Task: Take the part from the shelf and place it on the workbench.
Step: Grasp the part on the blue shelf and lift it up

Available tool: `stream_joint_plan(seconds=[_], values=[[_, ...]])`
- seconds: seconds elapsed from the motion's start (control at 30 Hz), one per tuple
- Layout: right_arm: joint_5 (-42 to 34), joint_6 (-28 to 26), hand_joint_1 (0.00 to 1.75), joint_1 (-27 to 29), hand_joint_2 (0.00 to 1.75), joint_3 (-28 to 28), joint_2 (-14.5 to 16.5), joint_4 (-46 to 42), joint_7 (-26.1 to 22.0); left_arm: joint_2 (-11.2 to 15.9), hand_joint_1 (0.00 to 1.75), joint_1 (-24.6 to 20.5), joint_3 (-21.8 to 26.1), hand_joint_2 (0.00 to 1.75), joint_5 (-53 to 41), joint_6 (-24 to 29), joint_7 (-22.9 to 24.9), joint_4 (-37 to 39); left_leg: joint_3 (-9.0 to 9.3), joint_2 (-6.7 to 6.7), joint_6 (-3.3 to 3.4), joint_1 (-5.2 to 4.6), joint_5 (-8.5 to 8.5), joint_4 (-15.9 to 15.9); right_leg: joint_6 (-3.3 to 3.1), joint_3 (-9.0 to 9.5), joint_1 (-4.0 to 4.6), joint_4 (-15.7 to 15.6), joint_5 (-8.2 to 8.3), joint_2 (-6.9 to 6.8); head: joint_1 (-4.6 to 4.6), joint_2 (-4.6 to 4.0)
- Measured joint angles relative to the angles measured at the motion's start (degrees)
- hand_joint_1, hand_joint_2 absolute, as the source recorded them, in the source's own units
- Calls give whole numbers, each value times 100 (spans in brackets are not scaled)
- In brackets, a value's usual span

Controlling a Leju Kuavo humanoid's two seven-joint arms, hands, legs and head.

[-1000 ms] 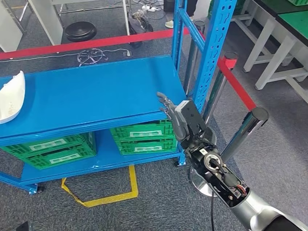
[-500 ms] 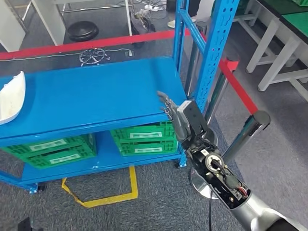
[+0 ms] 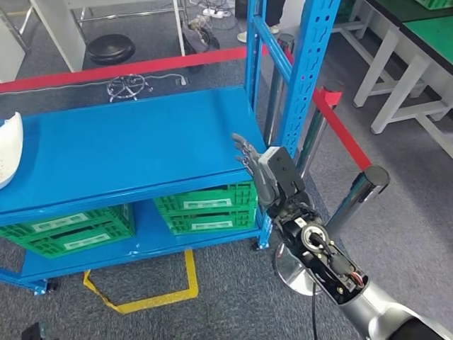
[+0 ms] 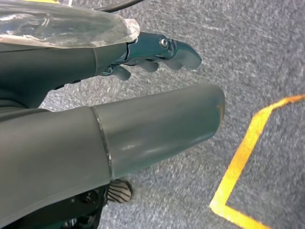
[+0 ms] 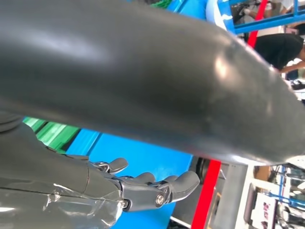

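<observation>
Clearly the part (image 3: 9,150) was a white moulded shell, cut off by the picture's edge, lying on the top board of the blue shelf (image 3: 134,152) at the end farthest from the shelf's perforated upright (image 3: 307,71). It looked like thin rigid plastic: probably light, stiff rather than soft, with a smooth curved skin that could slip against hard fingers. A grip across its raised rim, thumb on one face and fingers on the other, seemed the safest hold; squeezing the dished middle might flex or crack it. How thick the wall was could not be told.

The right hand (image 3: 255,168) was held out beside the shelf's front edge, near the upright and well apart from the part, its fingers (image 5: 158,188) extended and slightly spread, holding nothing. The left hand (image 4: 107,119) hung over grey carpet by a yellow floor line (image 4: 251,157), fingers (image 4: 169,50) straight out and empty.

Under the top board, on the shelf's lower level, sat green crates (image 3: 205,205) with white labels (image 3: 200,203) on their fronts; the print on them was too small to read. No brand showed on the shelf or the part.
</observation>
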Motion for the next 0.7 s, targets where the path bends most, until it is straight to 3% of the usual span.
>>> stream_joint_plan(seconds=[0.07, 0.13, 0.23, 0.27, 0.3, 0.33, 0.4, 0.43, 0.47, 0.53, 0.6, 0.67, 0.7], values=[[0, 2, 0, -4, 0, -4, -1, -1, 0, 0, 0, 3, 0, 0, 2, 0, 0, -1, 33, 0, 47, 9, -3, -53, 59, 10, -6, -17, -31, -7, -1, 1], [1, 2, 0, -19, 0, -12, -1, -1, -2, -3, 0, 2, 0, 0, 2, 0, 0, -2, 105, 0, 102, 34, -7, -108, 108, -95, -9, 242, -192, -26, 18, 1], [2, 5, 0, -23, 0, -10, 0, 5, -4, -8, 0, 2, 0, 0, 3, 1, 0, -1, 181, -1, 166, 24, -58, -122, 147, -709, -17, 1428, -648, -41, 42, 1], [2, 6, 0, -16, 0, -9, 0, 13, -4, -9, 0, 11, 0, 0, 3, 2, 0, -1, 205, -3, 173, 18, -82, -121, 151, -891, -18, 1706, -681, -41, 45, 1], [2, 5, 0, -13, 0, -10, 0, 22, -5, -10, 0, 22, 0, 0, 3, 3, 0, -1, 240, -7, 173, 13, -110, -120, 146, -966, -17, 1752, -589, -42, 46, 1], [2, 4, 0, -13, 0, -10, 0, 30, -6, -11, 0, 30, 0, 0, 3, 5, 0, -1, 291, -12, 167, 10, -145, -120, 131, -914, -16, 1539, -373, -43, 50, 1], [2, 6, 0, -20, 0, -11, 0, 37, -7, -16, 0, 34, 0, 0, 3, 7, 0, -1, 407, -21, 146, 3, -225, -123, 64, -587, 7, 725, 140, -46, 54, 1], [2, 8, 0, -26, 0, -10, 0, 37, -8, -20, 0, 29, 0, 0, 3, 7, 1, -1, 442, -26, 127, -4, -257, -119, 28, -421, 24, 375, 285, -49, 45, 0], [2, 9, 0, -32, 0, -9, 0, 39, -8, -24, 0, 23, 0, 0, 3, 7, 1, -1, 450, -28, 108, -7, -278, -116, -4, -313, 41, 163, 320, -51, 46, -1], [2, 10, 0, -40, 0, -10, 0, 39, -9, -32, 0, 15, 0, 0, 3, 8, 2, -1, 442, -26, 58, -12, -295, -124, -47, -230, 56, 33, 253, -47, 46, 0], [4, 9, 0, -45, 0, -14, 0, 34, -14, -30, 0, 13, 0, 0, 2, 9, 2, -3, 438, -20, 0, -8, -352, -75, -88, -156, 18, -47, 233, -36, 63, 1], [7, 10, 0, -58, 0, -13, 0, 30, -19, -18, 0, -1, 0, 0, 1, 9, 2, -4, 211, -21, -58, 3, -555, 381, -131, -65, -23, -116, 222, -37, 50, 1], [9, 11, 0, -60, 0, -10, 0, 31, -20, -14, 0, -3, 0, 0, 1, 9, 2, -4, -32, -21, -85, 13, -697, 794, -150, -41, -24, -125, 203, -40, 35, 1]])
